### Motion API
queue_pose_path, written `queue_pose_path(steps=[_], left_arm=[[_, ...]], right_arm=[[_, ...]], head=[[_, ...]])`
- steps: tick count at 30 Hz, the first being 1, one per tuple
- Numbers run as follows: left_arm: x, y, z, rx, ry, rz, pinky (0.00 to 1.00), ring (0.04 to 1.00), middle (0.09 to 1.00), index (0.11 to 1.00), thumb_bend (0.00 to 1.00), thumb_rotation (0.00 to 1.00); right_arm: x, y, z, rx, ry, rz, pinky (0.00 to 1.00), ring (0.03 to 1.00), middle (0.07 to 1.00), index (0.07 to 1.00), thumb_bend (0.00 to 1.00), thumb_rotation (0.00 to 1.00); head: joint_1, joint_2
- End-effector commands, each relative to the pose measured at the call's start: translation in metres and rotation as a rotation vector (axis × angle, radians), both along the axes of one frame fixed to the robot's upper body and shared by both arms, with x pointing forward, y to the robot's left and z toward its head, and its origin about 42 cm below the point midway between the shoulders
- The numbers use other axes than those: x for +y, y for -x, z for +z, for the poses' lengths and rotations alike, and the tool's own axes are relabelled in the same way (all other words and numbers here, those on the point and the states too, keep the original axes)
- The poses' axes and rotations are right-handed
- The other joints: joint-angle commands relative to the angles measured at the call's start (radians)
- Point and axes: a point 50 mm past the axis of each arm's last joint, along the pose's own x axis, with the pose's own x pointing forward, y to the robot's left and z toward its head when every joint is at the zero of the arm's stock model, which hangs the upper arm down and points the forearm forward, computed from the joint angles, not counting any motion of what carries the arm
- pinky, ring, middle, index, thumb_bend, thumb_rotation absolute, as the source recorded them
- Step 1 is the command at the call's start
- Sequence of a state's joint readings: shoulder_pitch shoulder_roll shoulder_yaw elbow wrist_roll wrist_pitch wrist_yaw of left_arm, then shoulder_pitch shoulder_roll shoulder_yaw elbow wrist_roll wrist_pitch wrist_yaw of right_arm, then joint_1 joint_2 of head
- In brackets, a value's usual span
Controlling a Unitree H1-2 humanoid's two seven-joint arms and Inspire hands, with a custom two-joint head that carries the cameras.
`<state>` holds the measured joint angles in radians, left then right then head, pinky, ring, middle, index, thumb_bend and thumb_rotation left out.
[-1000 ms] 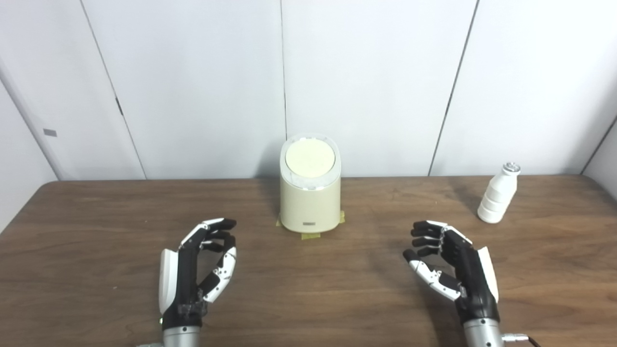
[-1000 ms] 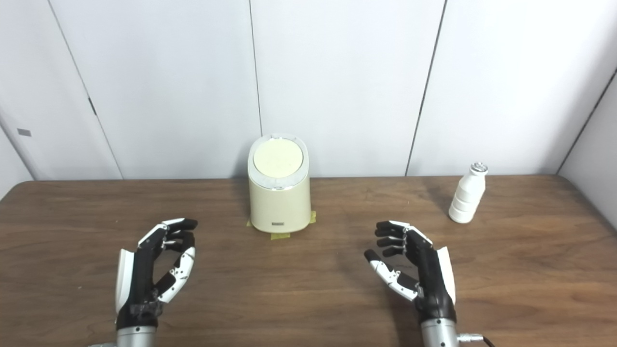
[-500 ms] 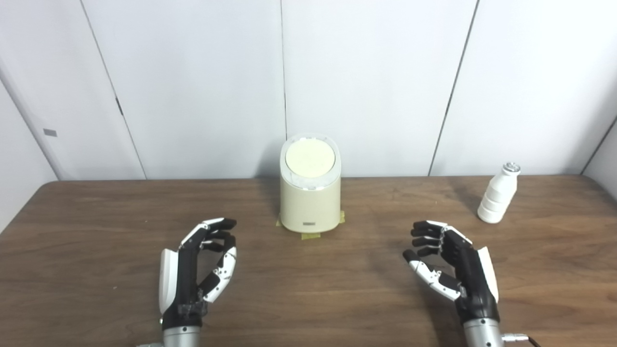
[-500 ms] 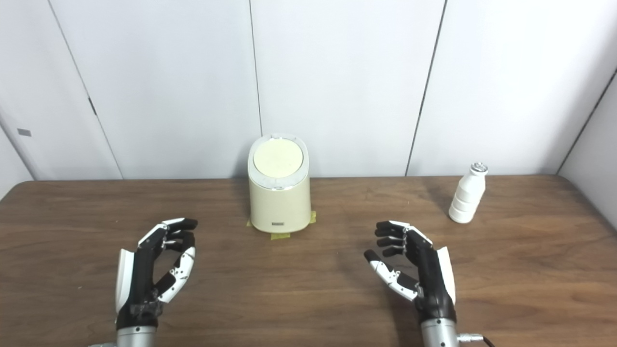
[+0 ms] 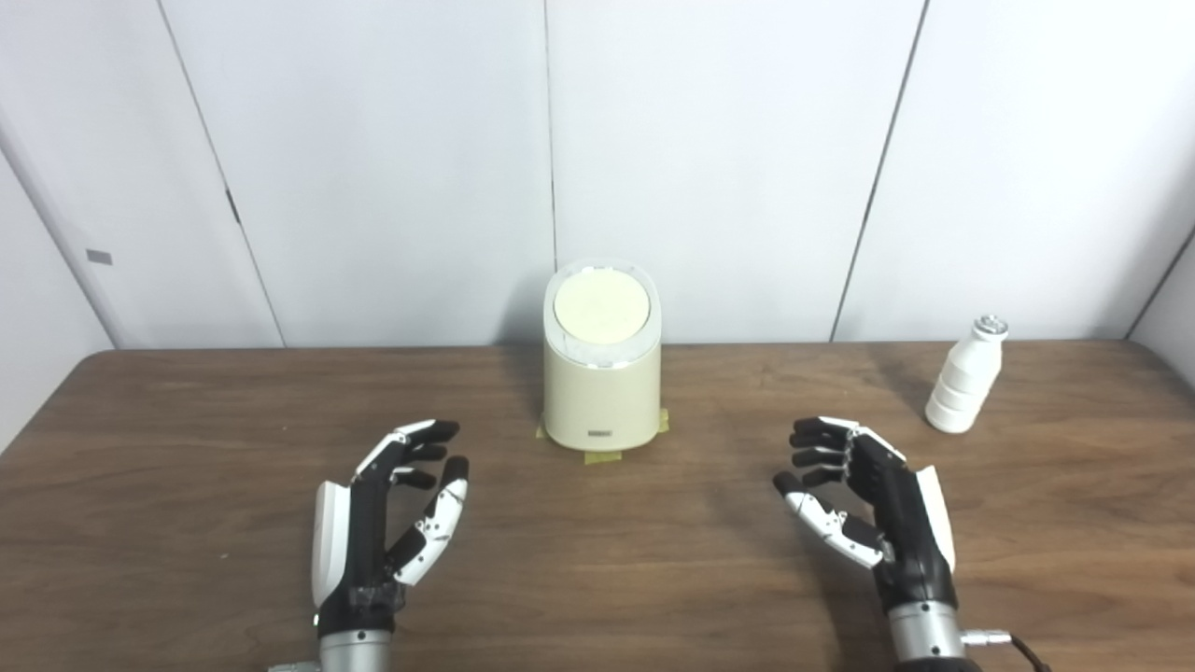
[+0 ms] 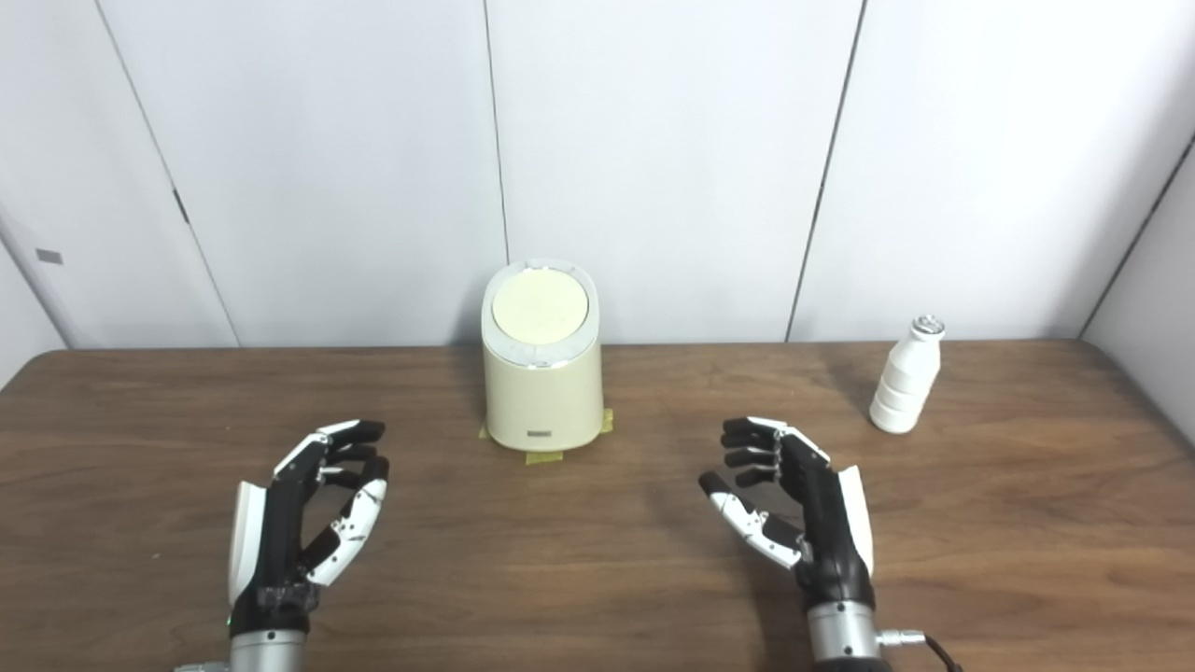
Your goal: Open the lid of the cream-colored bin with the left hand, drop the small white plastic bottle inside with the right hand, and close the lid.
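The cream-colored bin [image 5: 602,387] stands upright at the back middle of the table, its round lid [image 5: 601,309] shut. The small white plastic bottle [image 5: 964,388] stands upright at the back right. My left hand [image 5: 387,518] hovers above the table, front left of the bin, open and empty. My right hand [image 5: 864,509] hovers front right of the bin, open and empty, well short of the bottle. Both also show in the right eye view: left hand [image 6: 303,518], right hand [image 6: 794,509].
Yellow tape [image 5: 602,455] marks the bin's foot. The brown wooden table [image 5: 597,560] ends at a white panelled wall [image 5: 709,168] close behind the bin and bottle.
The right hand has moved slightly forward and a little left. The left hand's fingers have barely moved. Bin and bottle have not moved.
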<state>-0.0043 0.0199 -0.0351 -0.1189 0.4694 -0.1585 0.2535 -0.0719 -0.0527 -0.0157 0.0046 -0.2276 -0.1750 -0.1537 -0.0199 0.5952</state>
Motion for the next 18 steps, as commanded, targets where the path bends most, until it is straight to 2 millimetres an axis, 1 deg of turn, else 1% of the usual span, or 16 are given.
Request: queue_pose_path(steps=[1, 4, 7, 10, 12, 15, 16, 17, 18], left_arm=[[0.000, -0.010, 0.015, -0.049, -0.022, 0.000, 0.67, 0.763, 0.780, 0.767, 0.57, 0.57], [0.004, -0.018, 0.031, -0.066, -0.014, 0.005, 0.72, 0.802, 0.814, 0.793, 0.64, 0.60], [0.007, -0.025, 0.050, -0.085, 0.001, 0.000, 0.73, 0.819, 0.832, 0.806, 0.67, 0.60], [0.009, -0.033, 0.069, -0.102, -0.005, 0.005, 0.75, 0.839, 0.853, 0.830, 0.67, 0.63], [0.008, -0.041, 0.082, -0.107, -0.006, 0.014, 0.77, 0.856, 0.873, 0.855, 0.67, 0.65], [0.007, -0.054, 0.099, -0.109, -0.015, 0.021, 0.82, 0.908, 0.936, 0.921, 0.70, 0.69], [0.006, -0.060, 0.105, -0.106, -0.024, 0.026, 0.83, 0.914, 0.944, 0.929, 0.71, 0.69], [0.005, -0.066, 0.111, -0.098, -0.040, 0.034, 0.87, 0.950, 0.983, 0.965, 0.75, 0.71], [0.004, -0.071, 0.116, -0.086, -0.062, 0.046, 0.87, 0.953, 0.986, 0.969, 0.76, 0.72]], right_arm=[[0.006, -0.007, 0.008, -0.061, 0.000, 0.015, 0.52, 0.603, 0.638, 0.630, 0.29, 0.20], [0.009, -0.010, 0.007, -0.060, 0.017, 0.012, 0.52, 0.601, 0.637, 0.633, 0.28, 0.20], [0.011, -0.013, 0.005, -0.070, 0.021, 0.014, 0.52, 0.597, 0.635, 0.632, 0.28, 0.19], [0.013, -0.016, 0.004, -0.067, 0.013, 0.016, 0.53, 0.602, 0.632, 0.632, 0.29, 0.23], [0.012, -0.017, 0.003, -0.066, 0.015, 0.016, 0.54, 0.605, 0.634, 0.633, 0.29, 0.23], [0.012, -0.018, 0.004, -0.065, 0.017, 0.012, 0.53, 0.603, 0.633, 0.633, 0.29, 0.19], [0.012, -0.018, 0.004, -0.065, 0.016, 0.013, 0.53, 0.602, 0.633, 0.633, 0.29, 0.19], [0.012, -0.018, 0.003, -0.063, 0.012, 0.014, 0.53, 0.605, 0.633, 0.634, 0.29, 0.19], [0.012, -0.018, 0.003, -0.060, 0.005, 0.015, 0.53, 0.605, 0.633, 0.634, 0.29, 0.19]], head=[[-0.001, -0.001], [0.000, -0.006], [0.000, -0.008], [0.005, -0.011], [0.007, -0.013], [0.007, -0.015], [0.006, -0.016], [0.005, -0.016], [0.005, -0.016]])
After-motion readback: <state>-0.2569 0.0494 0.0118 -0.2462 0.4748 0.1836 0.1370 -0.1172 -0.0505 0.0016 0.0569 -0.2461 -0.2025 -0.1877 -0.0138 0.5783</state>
